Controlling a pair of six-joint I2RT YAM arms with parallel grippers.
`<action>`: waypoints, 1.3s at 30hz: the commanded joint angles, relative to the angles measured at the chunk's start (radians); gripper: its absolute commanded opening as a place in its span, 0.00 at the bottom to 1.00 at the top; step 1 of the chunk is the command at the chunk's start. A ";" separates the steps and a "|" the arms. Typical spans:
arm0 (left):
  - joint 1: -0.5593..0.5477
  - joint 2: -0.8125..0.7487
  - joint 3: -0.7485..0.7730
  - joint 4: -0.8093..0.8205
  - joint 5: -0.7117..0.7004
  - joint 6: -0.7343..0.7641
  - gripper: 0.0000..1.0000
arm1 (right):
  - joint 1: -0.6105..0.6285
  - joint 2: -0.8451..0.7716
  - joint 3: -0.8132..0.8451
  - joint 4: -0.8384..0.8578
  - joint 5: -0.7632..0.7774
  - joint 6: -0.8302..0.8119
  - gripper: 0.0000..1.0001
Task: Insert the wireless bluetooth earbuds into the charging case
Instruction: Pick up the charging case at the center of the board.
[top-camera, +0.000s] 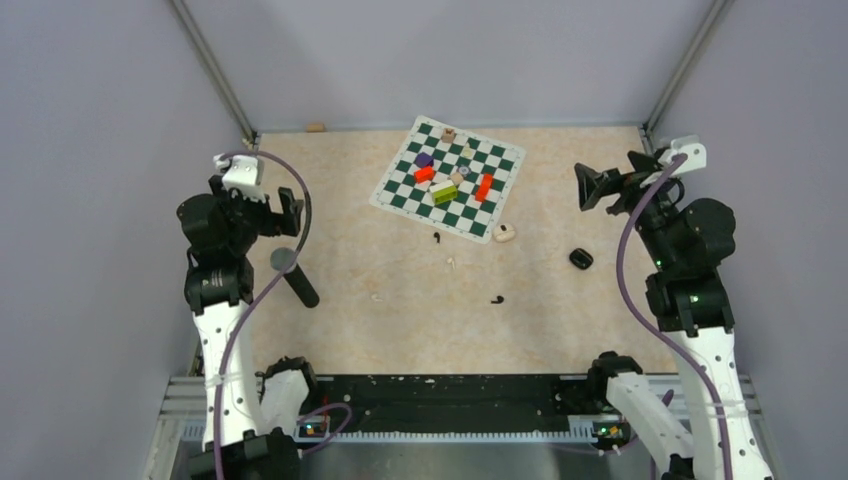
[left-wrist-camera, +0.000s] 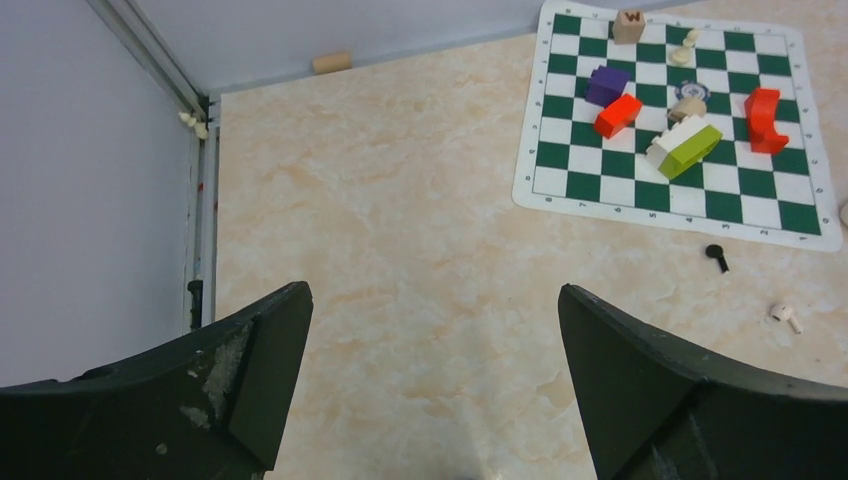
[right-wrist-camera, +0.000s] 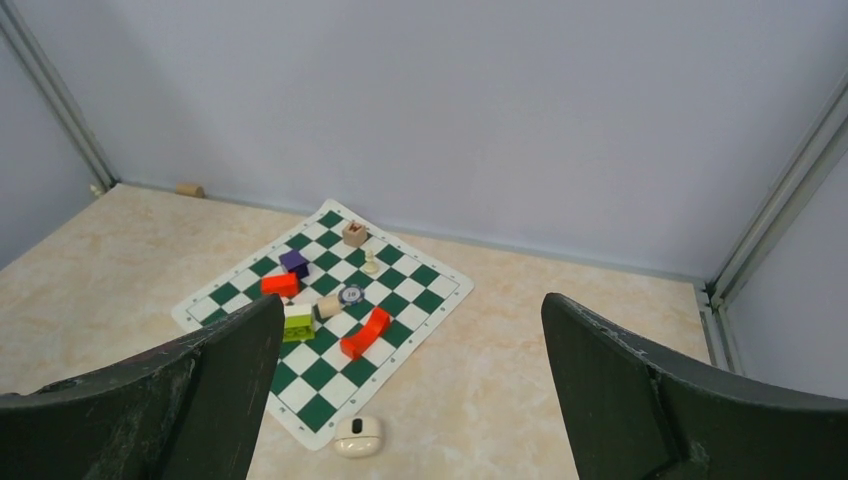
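Observation:
The black charging case (top-camera: 581, 258) lies on the table right of centre, below my right gripper. One black earbud (top-camera: 437, 237) lies just off the chessboard's near edge and also shows in the left wrist view (left-wrist-camera: 716, 256). The other black earbud (top-camera: 497, 299) lies further forward, mid-table. My left gripper (top-camera: 290, 212) is open and empty, held above the left side of the table (left-wrist-camera: 430, 290). My right gripper (top-camera: 590, 185) is open and empty, held high at the right, facing the board (right-wrist-camera: 412, 300). The black case and earbuds are out of the right wrist view.
A green-and-white chessboard (top-camera: 400, 195) at the back centre carries several coloured blocks. A white earbud case (top-camera: 504, 233) sits at its near corner and a white earbud (top-camera: 452, 262) lies nearby. A black cylinder (top-camera: 295, 277) lies near the left arm. A cork (top-camera: 316, 127) rests by the back wall.

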 joint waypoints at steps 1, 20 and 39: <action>-0.084 0.039 0.023 0.039 -0.087 0.055 0.99 | 0.010 0.037 -0.010 0.049 0.019 -0.017 0.99; -0.355 0.080 -0.092 -0.033 0.009 0.205 0.99 | -0.008 0.548 -0.039 -0.367 0.084 -0.465 0.99; -0.410 0.093 -0.072 -0.054 -0.008 0.191 0.99 | -0.047 0.761 -0.082 -0.411 0.183 -0.501 0.99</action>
